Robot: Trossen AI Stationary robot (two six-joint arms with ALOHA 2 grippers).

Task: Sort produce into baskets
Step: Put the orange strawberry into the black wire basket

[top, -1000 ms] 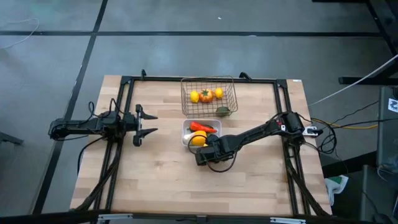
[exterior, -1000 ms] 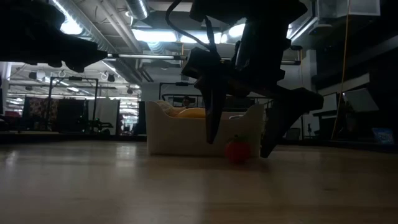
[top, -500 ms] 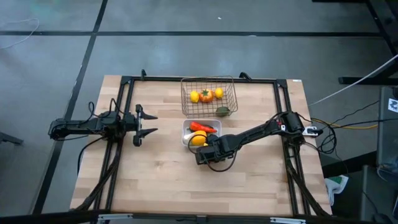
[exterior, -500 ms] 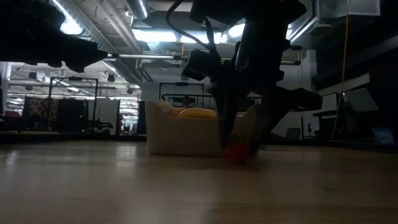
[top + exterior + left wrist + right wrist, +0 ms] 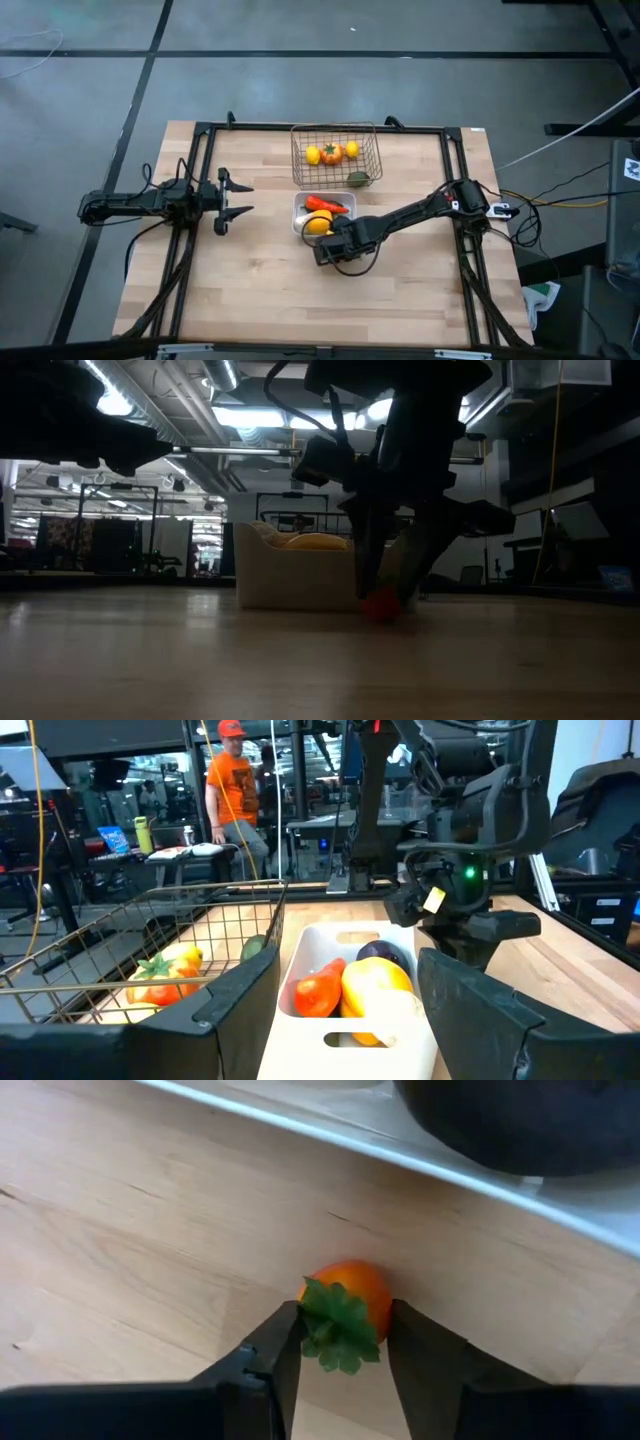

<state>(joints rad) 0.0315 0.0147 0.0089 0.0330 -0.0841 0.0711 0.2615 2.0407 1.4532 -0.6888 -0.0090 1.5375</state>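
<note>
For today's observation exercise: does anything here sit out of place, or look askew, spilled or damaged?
One piece is out of place: a small orange fruit with a green leafy top lies on the bare table beside the white tray, not in a container. The right gripper brackets it. Nothing looks spilled or damaged.

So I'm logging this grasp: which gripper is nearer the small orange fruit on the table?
Right. The right gripper has its jaws around the small orange fruit beside the white tray; the left gripper waits far off.
</note>
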